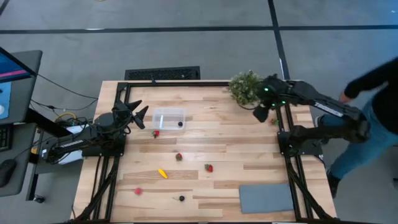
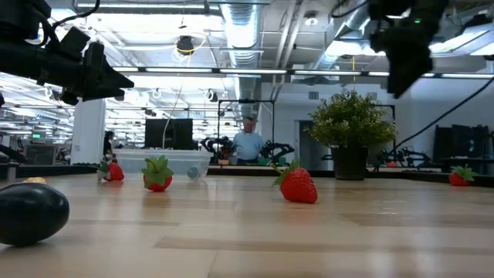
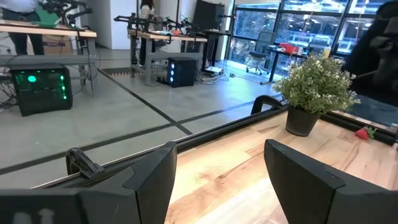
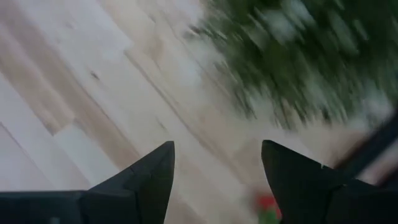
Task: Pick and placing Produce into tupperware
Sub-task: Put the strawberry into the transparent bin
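The clear tupperware stands at the table's far left with a dark berry inside. Produce lies loose on the wood: a strawberry beside the box, two more strawberries, a yellow piece, a red piece, a dark berry and a red piece by the right edge. My left gripper hangs open and level left of the tupperware. My right gripper is open, raised, pointing down beside the plant, with nothing between its fingers.
A bushy potted plant stands at the far right, close to my right gripper. A flat grey mat lies at the near right corner. A person stands beyond the table's right edge. A computer case stands past the far edge.
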